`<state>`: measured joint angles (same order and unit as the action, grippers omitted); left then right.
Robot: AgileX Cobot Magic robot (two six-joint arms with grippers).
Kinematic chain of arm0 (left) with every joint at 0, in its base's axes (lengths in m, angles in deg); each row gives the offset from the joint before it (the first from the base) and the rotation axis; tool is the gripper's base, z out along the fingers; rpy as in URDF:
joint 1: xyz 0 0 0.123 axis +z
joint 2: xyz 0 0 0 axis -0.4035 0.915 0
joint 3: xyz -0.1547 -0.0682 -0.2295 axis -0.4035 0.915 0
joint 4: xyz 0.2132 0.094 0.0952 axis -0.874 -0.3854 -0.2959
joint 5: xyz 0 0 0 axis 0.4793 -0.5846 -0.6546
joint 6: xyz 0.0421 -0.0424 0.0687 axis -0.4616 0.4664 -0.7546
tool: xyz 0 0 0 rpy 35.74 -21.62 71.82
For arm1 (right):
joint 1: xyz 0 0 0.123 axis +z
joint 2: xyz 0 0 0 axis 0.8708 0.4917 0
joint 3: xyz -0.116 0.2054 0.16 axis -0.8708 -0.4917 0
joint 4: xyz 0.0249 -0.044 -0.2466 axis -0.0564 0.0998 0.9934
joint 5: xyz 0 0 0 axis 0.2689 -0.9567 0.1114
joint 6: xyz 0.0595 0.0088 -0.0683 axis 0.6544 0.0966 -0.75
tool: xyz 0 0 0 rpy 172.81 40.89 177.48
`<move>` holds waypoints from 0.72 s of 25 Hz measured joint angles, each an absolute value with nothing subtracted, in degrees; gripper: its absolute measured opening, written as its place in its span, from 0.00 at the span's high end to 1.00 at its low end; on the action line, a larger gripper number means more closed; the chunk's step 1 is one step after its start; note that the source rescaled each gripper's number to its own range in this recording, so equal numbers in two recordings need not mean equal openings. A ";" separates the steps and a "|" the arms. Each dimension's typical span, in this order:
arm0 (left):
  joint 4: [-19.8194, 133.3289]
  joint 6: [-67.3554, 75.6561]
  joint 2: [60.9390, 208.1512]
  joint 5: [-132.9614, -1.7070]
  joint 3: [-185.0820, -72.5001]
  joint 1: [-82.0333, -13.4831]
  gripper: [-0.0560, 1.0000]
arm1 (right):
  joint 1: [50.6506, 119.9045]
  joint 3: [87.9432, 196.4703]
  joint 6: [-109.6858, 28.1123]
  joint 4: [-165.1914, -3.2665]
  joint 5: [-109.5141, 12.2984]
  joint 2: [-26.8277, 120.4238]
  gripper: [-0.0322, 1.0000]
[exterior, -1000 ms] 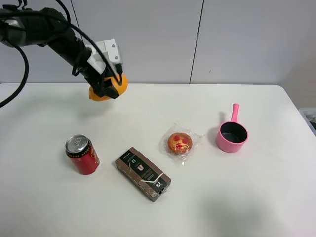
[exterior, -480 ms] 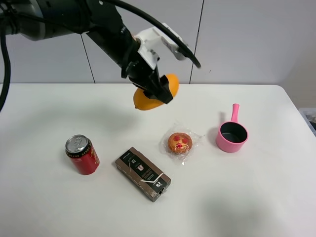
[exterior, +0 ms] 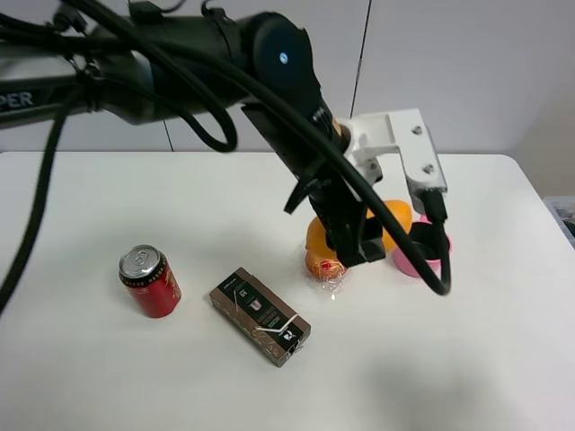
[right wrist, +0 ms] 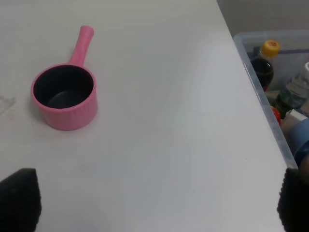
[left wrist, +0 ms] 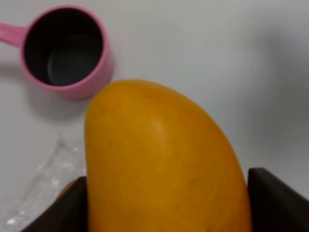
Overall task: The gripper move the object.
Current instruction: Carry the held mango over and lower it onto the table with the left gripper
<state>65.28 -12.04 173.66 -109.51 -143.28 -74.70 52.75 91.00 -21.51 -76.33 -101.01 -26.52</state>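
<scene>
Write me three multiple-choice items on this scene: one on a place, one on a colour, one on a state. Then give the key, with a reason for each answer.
1. The red can stands
A) left of the brown box
B) on top of the box
C) right of the box

2. The small pan is
A) blue
B) pink
C) green

3. The left pincer is
A) open and empty
B) shut on the can
C) shut on the mango

Key:
1 A: the high view shows the can left of the box, apart from it.
2 B: its wall and handle are pink in the right wrist view.
3 C: the dark fingers flank the mango in the left wrist view.
</scene>
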 joint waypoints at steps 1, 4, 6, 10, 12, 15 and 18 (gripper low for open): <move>65.23 -12.04 174.81 -108.73 -143.28 -75.34 0.94 | 52.75 91.00 -21.51 -76.33 -101.01 -26.52 0.00; 65.04 -12.78 178.22 -105.22 -143.28 -76.71 0.94 | 52.75 91.00 -21.51 -76.33 -101.01 -26.52 0.00; 64.92 -13.52 180.57 -102.63 -143.28 -77.41 0.94 | 52.75 91.00 -21.51 -76.33 -101.01 -26.52 0.00; 65.11 -13.71 185.00 -99.27 -143.28 -78.01 0.94 | 52.75 91.00 -21.51 -76.33 -101.01 -26.52 0.00; 65.16 -13.71 186.72 -98.77 -143.28 -78.07 0.94 | 52.75 91.00 -21.51 -76.33 -101.01 -26.52 0.00; 65.29 -13.71 188.37 -98.59 -143.28 -78.07 0.94 | 52.75 91.00 -21.51 -76.33 -101.01 -26.52 0.00; 67.38 -13.76 189.87 -97.23 -143.28 -78.07 0.94 | 52.75 91.00 -21.51 -76.33 -101.01 -26.52 0.00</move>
